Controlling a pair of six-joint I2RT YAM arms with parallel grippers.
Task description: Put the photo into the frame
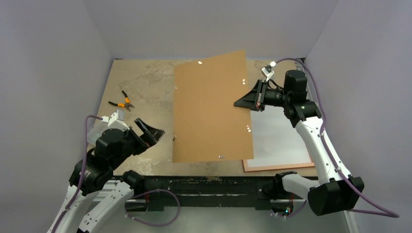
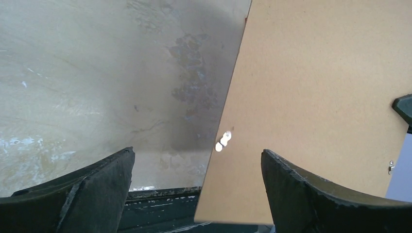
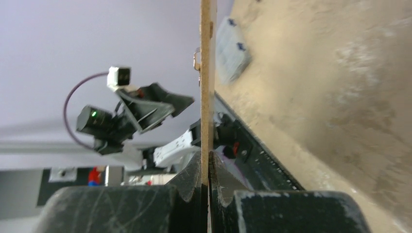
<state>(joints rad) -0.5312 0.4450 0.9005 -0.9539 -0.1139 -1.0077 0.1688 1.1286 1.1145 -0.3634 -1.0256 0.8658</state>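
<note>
Right claw clenching edge of raised board; left claw gaping. Single-edge pinch risking board pivoting, dropping onto frame.

Top cam: fixed high, behind arm bases, tilted down + fwd. Wide and far, it takes in the whole table, L pincer and R pincer.

L wrist cam: just behind L pincer, looks out between its spread fingers, down across tabletop, mid range. Brown board lies ahead + right of tips.

R wrist cam: right behind R pincer, v. close, rolled sideways: table right of tips, wall left. Brown board runs edge-on straight out from the tips, L pincer beyond.

Shared: board in all 3; each wrist cam catches the other pincer.
</note>
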